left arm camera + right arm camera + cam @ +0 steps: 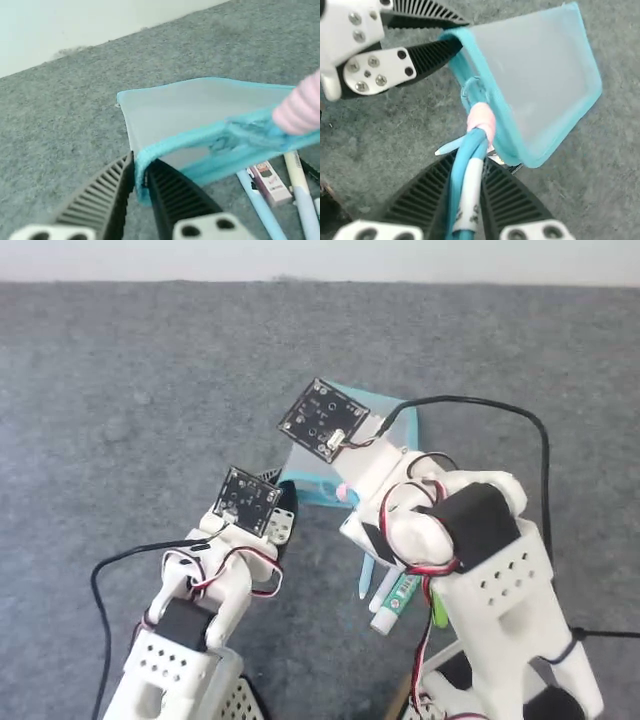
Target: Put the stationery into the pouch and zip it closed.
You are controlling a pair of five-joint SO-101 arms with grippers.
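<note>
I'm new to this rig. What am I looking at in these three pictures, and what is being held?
Two small white robot arms sit side by side at a grey felt-covered table. The high view looks down on both. Each wrist view looks along one arm's own black jaws. The left arm has its jaws shut on a corner of the translucent turquoise-edged zip pouch. The right arm grips the pouch's blue cord strap, its pink end at the pouch's edge. Beside the pouch lie loose pens.
</note>
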